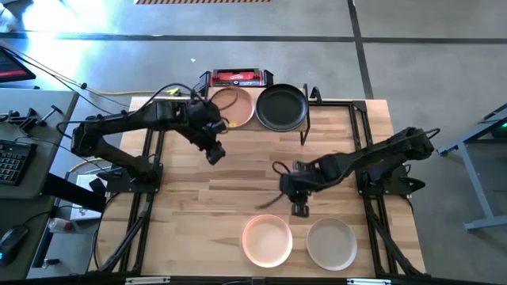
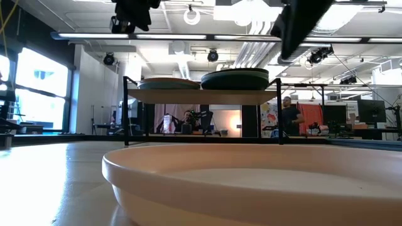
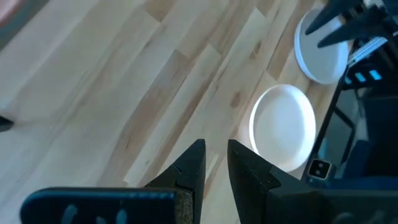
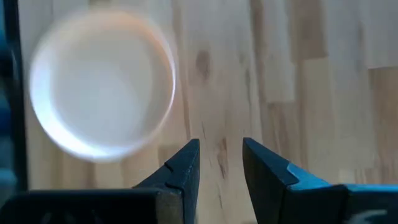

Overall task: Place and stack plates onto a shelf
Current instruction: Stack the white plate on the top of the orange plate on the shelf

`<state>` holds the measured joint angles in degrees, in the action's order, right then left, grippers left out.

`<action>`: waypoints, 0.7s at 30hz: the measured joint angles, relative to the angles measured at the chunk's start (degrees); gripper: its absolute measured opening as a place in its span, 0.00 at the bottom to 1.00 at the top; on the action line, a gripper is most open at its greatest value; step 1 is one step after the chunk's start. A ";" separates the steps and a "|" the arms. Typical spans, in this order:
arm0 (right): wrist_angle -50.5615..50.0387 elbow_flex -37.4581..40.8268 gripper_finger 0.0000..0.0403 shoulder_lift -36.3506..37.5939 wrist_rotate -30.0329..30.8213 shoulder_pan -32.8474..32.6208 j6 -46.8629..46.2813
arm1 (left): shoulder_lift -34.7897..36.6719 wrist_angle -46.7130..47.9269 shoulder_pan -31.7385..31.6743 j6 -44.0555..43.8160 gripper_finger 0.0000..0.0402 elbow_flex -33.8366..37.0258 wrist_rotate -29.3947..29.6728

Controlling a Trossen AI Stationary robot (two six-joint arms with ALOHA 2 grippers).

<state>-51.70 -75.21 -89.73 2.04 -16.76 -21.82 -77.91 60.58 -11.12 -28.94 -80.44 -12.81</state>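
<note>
The shelf (image 1: 305,127) stands at the table's far edge; in the low view the shelf (image 2: 201,96) carries two piles. The left pile is topped by a peach-brown plate (image 1: 234,107), the right by a black plate (image 1: 281,107). A peach-pink plate (image 1: 267,240) and a cream-white plate (image 1: 330,243) lie flat near the near edge. My left gripper (image 1: 214,154) hovers open and empty in front of the shelf, its fingers (image 3: 216,162) a little apart. My right gripper (image 1: 299,207) hangs open and empty over bare wood, just beyond the peach-pink plate (image 4: 102,84).
A red-and-black device (image 1: 236,77) sits behind the shelf. Black frame rails (image 1: 146,190) run along the table's left and right sides. Bare wood lies between the shelf and the two near plates. The peach-pink plate (image 2: 251,188) fills the low view's foreground.
</note>
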 joint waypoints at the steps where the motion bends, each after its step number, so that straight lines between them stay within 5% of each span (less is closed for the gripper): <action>1: 0.29 1.07 0.25 0.00 0.00 -0.86 1.74 | -0.02 0.01 0.96 -0.47 0.14 0.00 1.09; 10: 2.08 12.21 0.25 0.00 -1.25 -8.23 11.21 | -0.02 0.09 5.82 -4.77 0.14 0.00 4.95; 21: 9.01 18.88 0.25 0.00 -1.65 -14.02 8.63 | -0.02 -0.02 6.48 -6.96 0.14 0.00 8.45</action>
<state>-42.69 -56.33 -89.73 0.39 -30.78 -13.19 -77.93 60.55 -4.64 -35.90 -80.44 -4.36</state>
